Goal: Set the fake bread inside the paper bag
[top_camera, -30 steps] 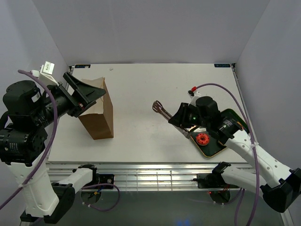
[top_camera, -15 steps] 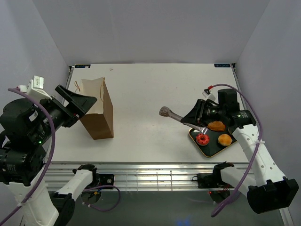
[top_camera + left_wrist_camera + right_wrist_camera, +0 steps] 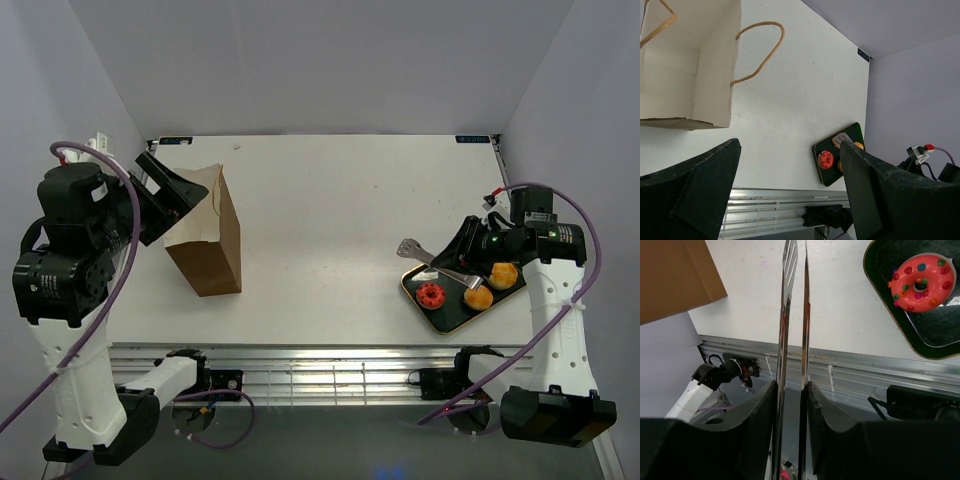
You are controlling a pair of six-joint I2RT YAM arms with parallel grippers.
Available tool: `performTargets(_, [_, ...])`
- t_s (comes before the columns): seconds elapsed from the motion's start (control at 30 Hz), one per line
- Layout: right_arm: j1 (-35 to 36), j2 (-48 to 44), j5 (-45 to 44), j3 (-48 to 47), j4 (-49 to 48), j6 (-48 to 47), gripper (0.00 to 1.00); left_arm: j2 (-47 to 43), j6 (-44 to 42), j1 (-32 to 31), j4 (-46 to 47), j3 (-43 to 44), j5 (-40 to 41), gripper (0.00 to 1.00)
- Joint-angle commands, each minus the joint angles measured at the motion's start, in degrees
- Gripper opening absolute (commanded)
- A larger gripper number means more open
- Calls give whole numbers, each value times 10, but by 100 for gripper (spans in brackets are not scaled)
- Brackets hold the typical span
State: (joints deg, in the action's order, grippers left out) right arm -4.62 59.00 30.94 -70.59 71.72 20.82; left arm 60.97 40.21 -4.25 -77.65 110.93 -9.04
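Note:
The brown paper bag [image 3: 207, 240] stands upright and open at the left; it also shows in the left wrist view [image 3: 685, 65] and the right wrist view [image 3: 675, 275]. My left gripper [image 3: 172, 195] is open and empty beside the bag's top left edge, its fingers [image 3: 880, 190] wide apart. My right gripper [image 3: 472, 243] is shut on metal tongs [image 3: 428, 260], whose empty tips [image 3: 792, 270] hang just left of the tray. A red-frosted donut [image 3: 430, 294] [image 3: 920, 282] and two golden buns [image 3: 478, 296] [image 3: 501, 274] lie on the tray. The twisted roll is out of view.
The dark green gold-rimmed tray [image 3: 450, 318] sits at the table's front right, near the edge; it also shows in the left wrist view [image 3: 820, 172]. The bag's cord handles [image 3: 757, 50] stick up. Grey walls close in both sides.
My right arm has swung right with the tongs, from the table's middle to above the tray, uncovering the buns. My left gripper has shifted slightly at the bag's top.

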Motion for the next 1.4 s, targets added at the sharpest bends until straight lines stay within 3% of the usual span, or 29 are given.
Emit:
performTargets(0.0, [-6, 1, -16, -2, 33, -15, 37, 12, -22, -1, -8, 5, -12, 91])
performTargets(0.23, [-49, 34, -79, -12, 32, -40, 40, 38, -38, -1, 7, 3, -26, 91])
performTargets(0.33, [-102, 45, -98, -15, 31, -68, 40, 49, -49, -1, 7, 7, -37, 92])
performTargets(0.77, [-151, 88, -166, -39, 28, -56, 48, 80, -67, -1, 23, 19, -77, 93])
performTargets(1.37, [-210, 118, -149, -18, 32, -23, 50, 119, -56, -1, 36, 32, -104, 93])
